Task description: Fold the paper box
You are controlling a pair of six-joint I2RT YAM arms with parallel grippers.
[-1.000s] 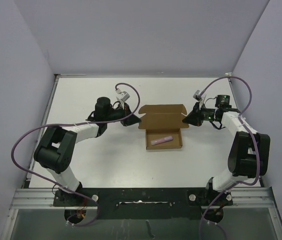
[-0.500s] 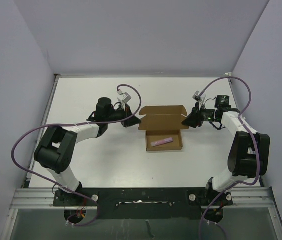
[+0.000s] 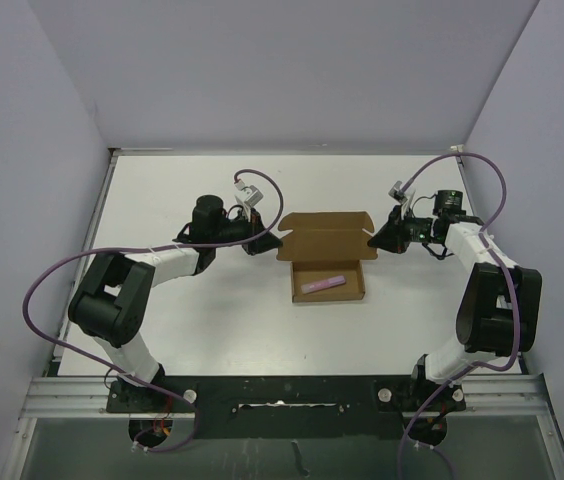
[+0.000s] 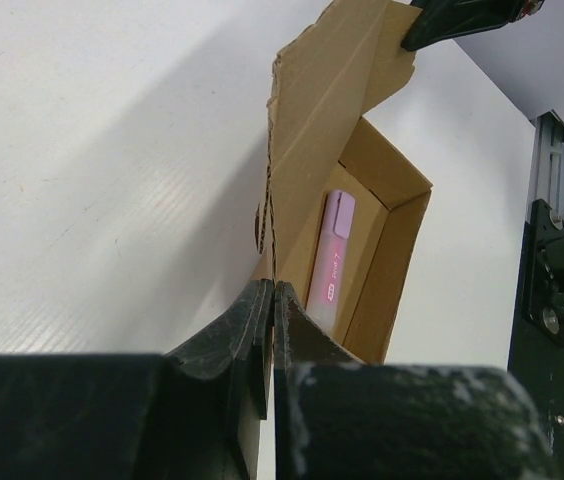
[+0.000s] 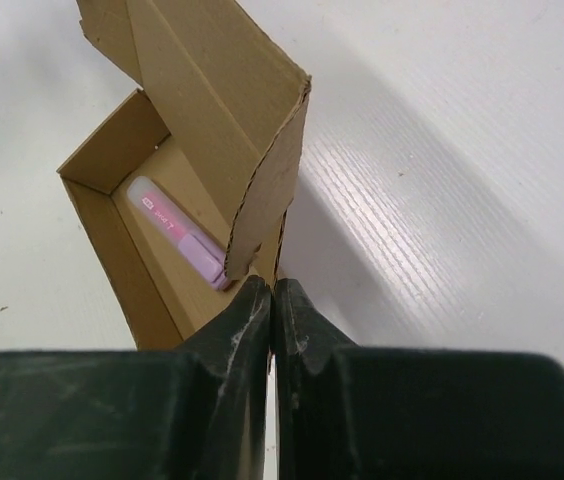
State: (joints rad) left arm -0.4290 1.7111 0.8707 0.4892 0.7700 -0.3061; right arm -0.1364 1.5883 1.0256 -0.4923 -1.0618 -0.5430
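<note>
Two hands, both pressed together, no gap showing. Left hand has its tips on the left end flap of the lid. The cardboard edge runs into the seam between the fingers, so likely a thin pinch. Right hand is the same at the right end flap. The paper box lies mid-table between them, about equally near each. The lid's long axis runs left-right, hand to hand. Lid stands up off the far edge of the tray, which opens toward the arm bases. Pink marker lies flat inside, along that axis. Next move, my guess: swing the lid nearward over the tray. Table gives open room all around, walls well apart. End flaps could snag on the tray walls.
</note>
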